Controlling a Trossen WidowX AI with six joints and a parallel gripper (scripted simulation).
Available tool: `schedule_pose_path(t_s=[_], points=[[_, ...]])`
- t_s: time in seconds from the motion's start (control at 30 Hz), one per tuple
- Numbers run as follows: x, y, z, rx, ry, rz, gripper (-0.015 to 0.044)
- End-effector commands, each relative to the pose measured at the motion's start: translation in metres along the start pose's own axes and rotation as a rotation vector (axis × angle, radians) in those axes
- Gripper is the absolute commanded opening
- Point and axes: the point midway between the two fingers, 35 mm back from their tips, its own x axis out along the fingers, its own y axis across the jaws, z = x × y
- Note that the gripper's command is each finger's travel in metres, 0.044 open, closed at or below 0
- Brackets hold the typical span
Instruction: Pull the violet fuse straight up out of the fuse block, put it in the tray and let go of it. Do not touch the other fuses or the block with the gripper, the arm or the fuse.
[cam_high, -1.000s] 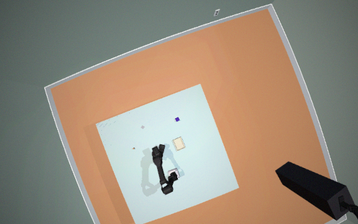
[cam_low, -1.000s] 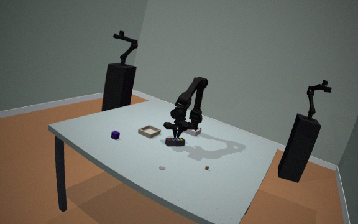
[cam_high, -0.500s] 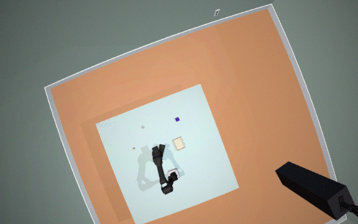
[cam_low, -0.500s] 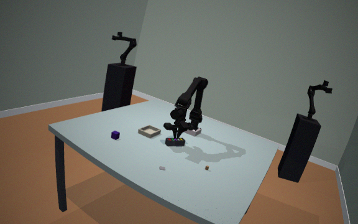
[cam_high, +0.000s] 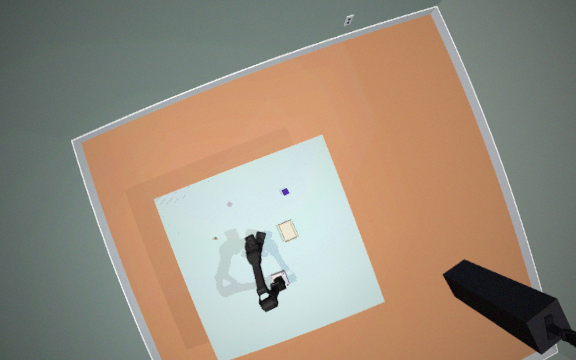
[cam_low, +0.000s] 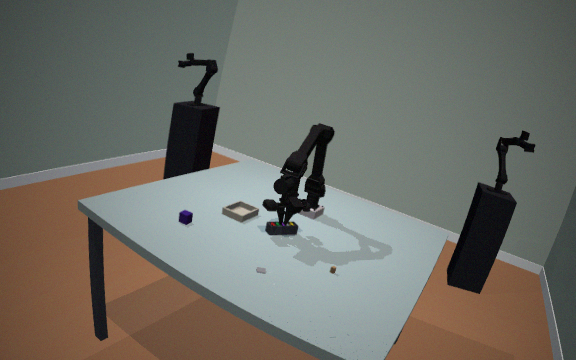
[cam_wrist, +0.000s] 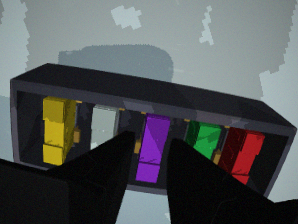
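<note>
From the top, the black arm (cam_high: 257, 272) (cam_low: 305, 150) reaches over the table (cam_high: 330, 210) (cam_low: 200, 250) (cam_wrist: 280, 20), its gripper (cam_high: 254, 242) (cam_low: 283, 221) (cam_wrist: 150, 145) hiding the fuse block (cam_low: 281, 230) (cam_wrist: 145, 89). The tray (cam_high: 281, 231) (cam_low: 236, 216) lies near the block's hidden spot, and the dark purple cube (cam_high: 285, 192) (cam_low: 185, 217) sits farther from it. A small pale piece (cam_high: 229, 204) (cam_low: 261, 270) and a tiny brown one (cam_high: 215, 238) (cam_low: 333, 270) lie apart from the block too. The fingertips cannot be made out here.

In the exterior view, the gripper points down at the fuse block, its tips at the block's top. The tray stands to the picture's left of the block and slightly behind it, with the cube farther left; the pale and brown pieces lie nearer the camera than the block.

In the wrist view, the violet fuse (cam_wrist: 154, 140) stands in the middle slot of the fuse block, between a whitish fuse (cam_wrist: 104, 125) and a green one (cam_wrist: 205, 139). The block's yellow fuse (cam_wrist: 53, 130) and red fuse (cam_wrist: 249, 150) take its outer slots. The gripper is slightly open and holds nothing: over the block, one finger appears on each side of the violet fuse, with a narrow gap either way.
</note>
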Motion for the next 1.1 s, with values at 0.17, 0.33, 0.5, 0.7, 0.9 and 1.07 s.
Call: schedule_pose_path(t_s=[0.17, 0.33, 0.5, 0.7, 0.9, 1.07], points=[[0.0003, 0.0002, -0.0001, 0.0, 0.0, 0.001, 0.0041], [0.0003, 0.0002, -0.0001, 0.0, 0.0, 0.001, 0.0007], [0.0, 0.0001, -0.0001, 0.0, 0.0, 0.001, 0.0], [-0.0029, 0.0, 0.0, 0.0, 0.001, 0.0, 0.0], [-0.0058, -0.0002, 0.0001, 0.0, 0.001, 0.0, 0.0], [-0.0083, -0.0003, 0.0001, 0.001, 0.001, 0.0, 0.0]])
